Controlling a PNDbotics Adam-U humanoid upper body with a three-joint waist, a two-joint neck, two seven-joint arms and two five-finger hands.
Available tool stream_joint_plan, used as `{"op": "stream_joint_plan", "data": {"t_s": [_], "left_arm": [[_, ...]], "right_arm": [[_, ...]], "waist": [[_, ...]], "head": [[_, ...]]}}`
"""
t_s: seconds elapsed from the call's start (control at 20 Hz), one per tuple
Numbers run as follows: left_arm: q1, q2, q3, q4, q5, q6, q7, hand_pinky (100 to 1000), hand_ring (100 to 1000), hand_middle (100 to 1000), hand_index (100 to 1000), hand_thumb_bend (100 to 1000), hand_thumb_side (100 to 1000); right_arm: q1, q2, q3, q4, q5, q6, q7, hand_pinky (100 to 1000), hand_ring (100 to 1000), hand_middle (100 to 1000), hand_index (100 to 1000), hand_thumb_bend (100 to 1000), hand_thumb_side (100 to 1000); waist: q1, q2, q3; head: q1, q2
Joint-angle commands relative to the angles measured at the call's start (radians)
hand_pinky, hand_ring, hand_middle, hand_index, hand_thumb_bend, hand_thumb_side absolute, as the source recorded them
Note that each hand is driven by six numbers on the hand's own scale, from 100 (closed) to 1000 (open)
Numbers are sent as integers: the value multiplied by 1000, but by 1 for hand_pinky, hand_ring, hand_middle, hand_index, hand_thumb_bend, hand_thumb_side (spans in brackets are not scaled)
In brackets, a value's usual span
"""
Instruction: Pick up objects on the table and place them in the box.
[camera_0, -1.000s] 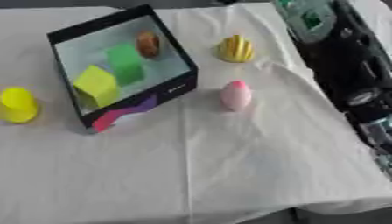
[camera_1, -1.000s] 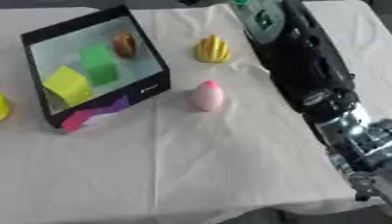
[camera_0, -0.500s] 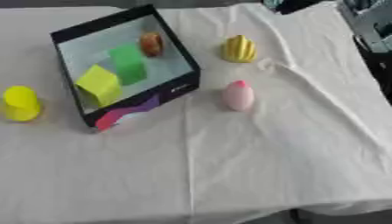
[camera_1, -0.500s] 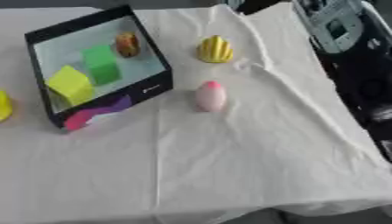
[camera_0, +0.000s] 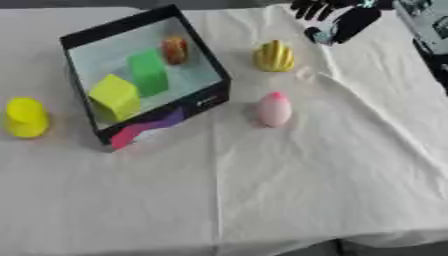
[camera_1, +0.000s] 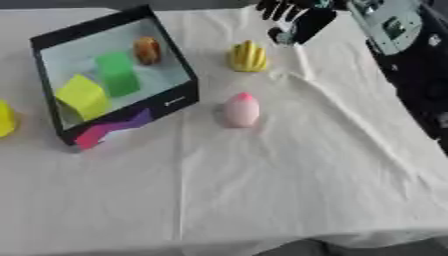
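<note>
One open right hand (camera_0: 337, 20), empty.

Open cloth near and right; far left blocked by low-walled box (camera_0: 210, 102), with pink object (camera_0: 274, 110) just right of it.

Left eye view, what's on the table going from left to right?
yellow cup-shaped object → yellow-green block → green block → brown round object → yellow ridged object → pink egg-shaped object → robot hand

White-clothed table (camera_0: 289, 200) under box (camera_0: 212, 85), toys.
</note>
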Motion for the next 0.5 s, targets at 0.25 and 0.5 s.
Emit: {"op": "stream_joint_plan", "data": {"t_s": [0.25, 0.5], "left_arm": [[-12, 21, 0, -6, -4, 1, -11, 760, 774, 722, 734, 102, 637], [-12, 17, -2, -5, -4, 3, -15, 760, 775, 720, 734, 100, 641]], "right_arm": [[-67, 37, -15, 123, 101, -32, -8, 866, 886, 837, 935, 216, 159], [-85, 71, -15, 179, 194, -47, -43, 871, 886, 831, 943, 310, 200]], "waist": [[-4, -30, 8], [-5, -25, 14]], "head": [[-10, 5], [-15, 3]]}}
